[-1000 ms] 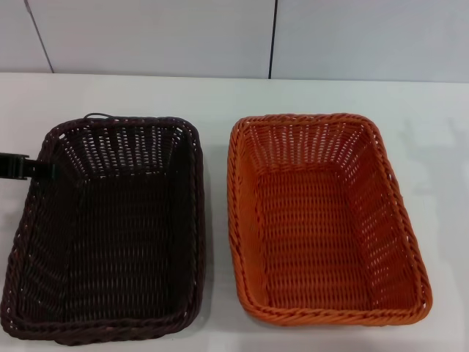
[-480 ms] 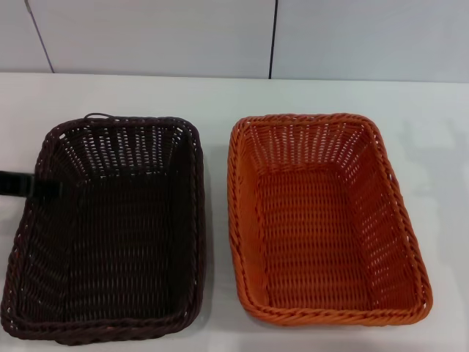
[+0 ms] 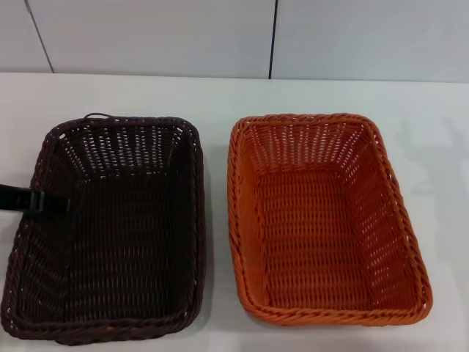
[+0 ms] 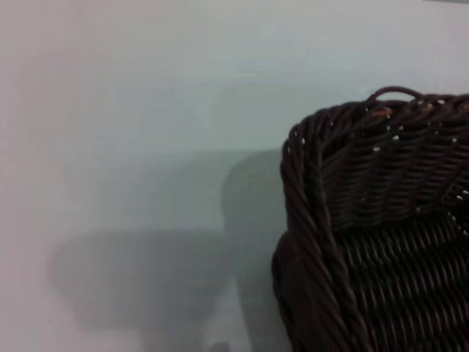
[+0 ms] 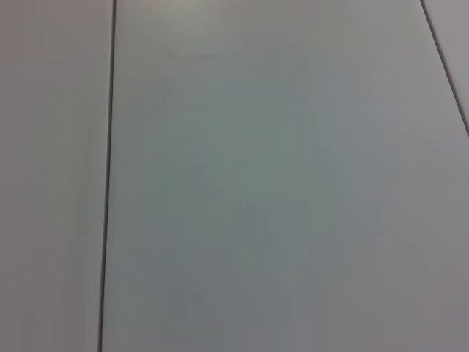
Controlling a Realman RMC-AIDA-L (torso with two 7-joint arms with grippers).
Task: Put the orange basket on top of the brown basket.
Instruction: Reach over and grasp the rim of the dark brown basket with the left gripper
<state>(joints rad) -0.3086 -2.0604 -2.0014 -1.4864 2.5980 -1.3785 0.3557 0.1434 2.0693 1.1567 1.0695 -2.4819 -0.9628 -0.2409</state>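
The brown basket [image 3: 110, 227] sits on the left of the white table, and the orange basket [image 3: 322, 220] sits beside it on the right with a narrow gap between them. Both are upright and empty. My left gripper [image 3: 44, 200] comes in from the left edge of the head view as a black bar lying at the brown basket's left rim. The left wrist view shows a corner of the brown basket [image 4: 381, 220] close up. My right gripper is out of view; the right wrist view shows only pale panels.
The white table [image 3: 220, 95] runs back to a pale panelled wall [image 3: 146, 37]. A thin dark loop of wicker [image 3: 97, 116] sticks up at the brown basket's far rim.
My left gripper has moved down at the brown basket's left rim. Neither basket has moved.
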